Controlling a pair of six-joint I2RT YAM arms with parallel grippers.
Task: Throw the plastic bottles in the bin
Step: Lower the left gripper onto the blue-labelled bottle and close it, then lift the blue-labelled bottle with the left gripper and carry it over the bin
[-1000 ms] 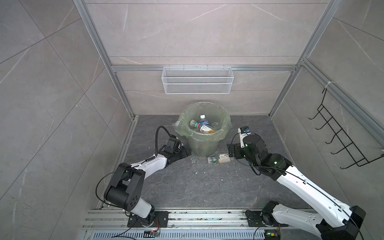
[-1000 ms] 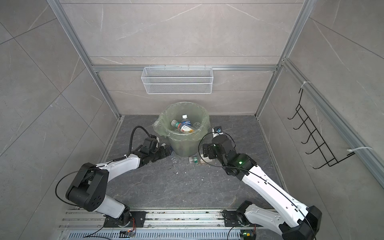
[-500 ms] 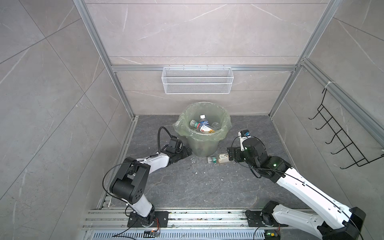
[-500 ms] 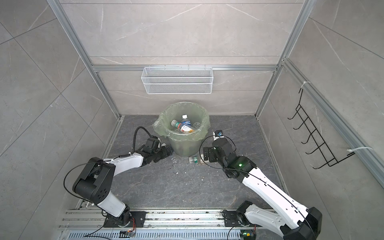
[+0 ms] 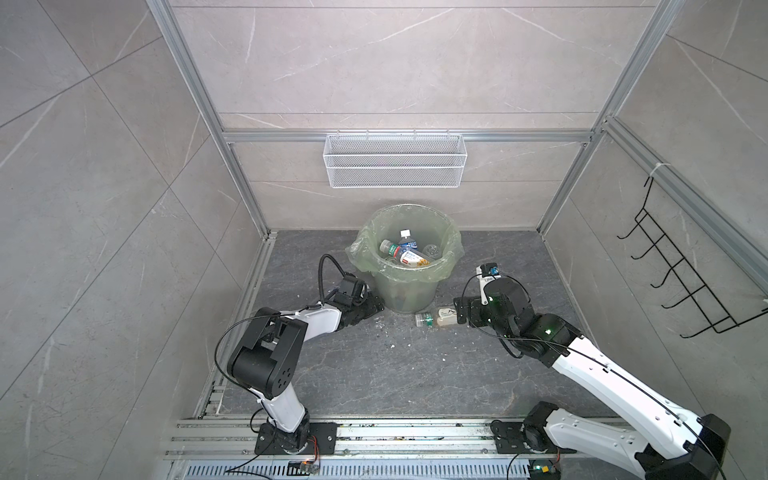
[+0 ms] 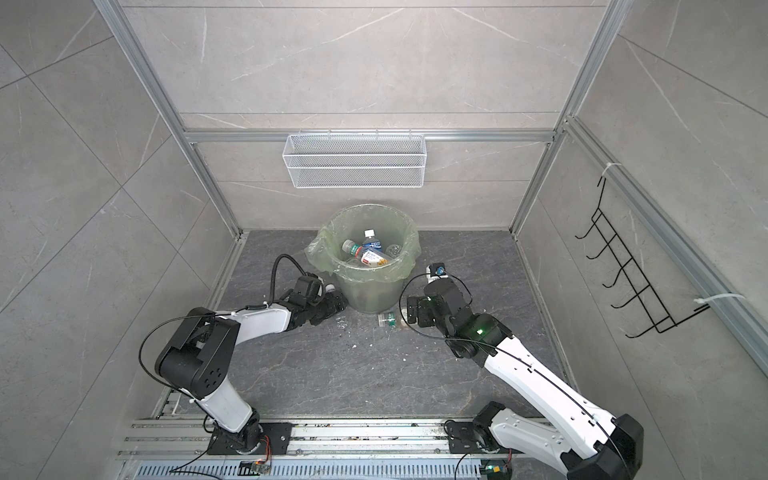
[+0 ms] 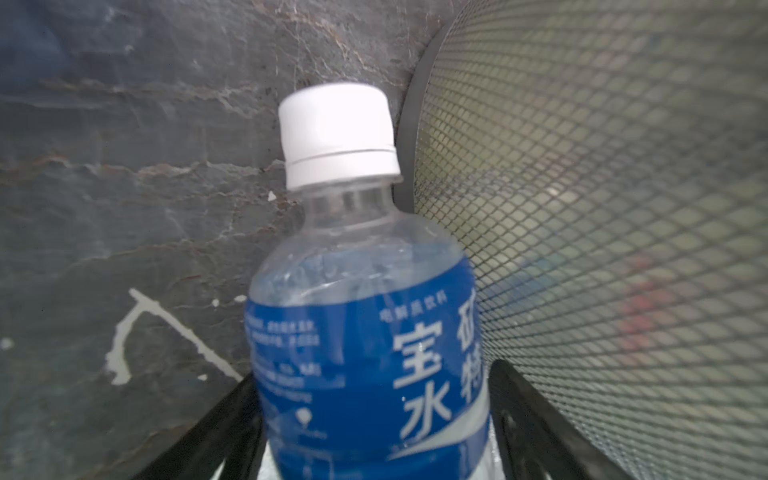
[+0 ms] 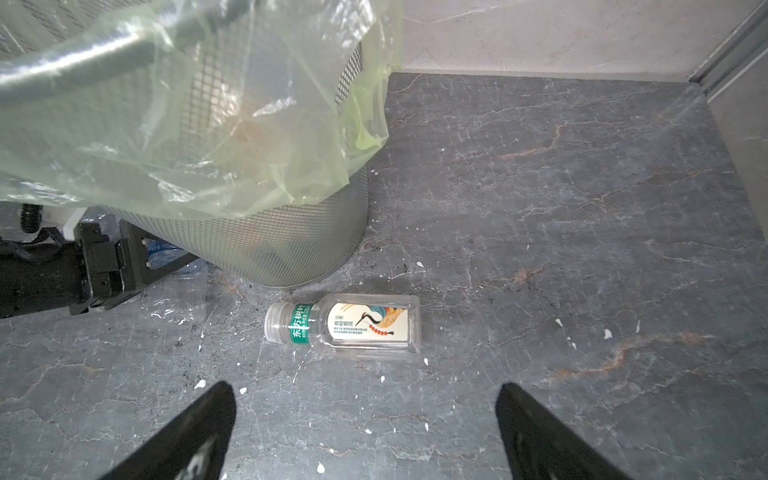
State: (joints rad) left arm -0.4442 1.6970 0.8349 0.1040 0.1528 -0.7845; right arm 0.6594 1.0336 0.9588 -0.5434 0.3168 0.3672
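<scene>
Nearest you, the dark stone floor (image 5: pixel 386 374) is flecked with white. Just past that stretch, your right pincer (image 8: pixel 365 388) hangs low over the floor with its fingers spread as wide as they go and nothing between them. Straight ahead of it a clear bottle with a beige bird label (image 8: pixel 357 326) lies on its side, a green band round its neck and its cap pointing towards your left arm. It sits near the foot of the bin (image 5: pixel 409 293) but apart from it.

About level with that, your left pincer (image 5: pixel 374 308) lies low at the bin's left foot. Its fingers (image 7: pixel 232 419) stand either side of a blue-labelled bottle (image 7: pixel 365 353), close against the label. You cannot tell from the wrist view whether they press on it. The bottle's white cap (image 7: pixel 336 133) points away from the wrist, just beside the bin's mesh wall.

Behind both pincers the bin stands upright, round, with a thin green bag (image 5: pixel 415 274) folded over its rim. Several bottles (image 5: pixel 409 257) lie inside it in both top views, among them one with a blue label and white cap, one with a green label and one with a white label.

Farthest from you, a white wire basket (image 5: pixel 395 166) hangs on the back wall
</scene>
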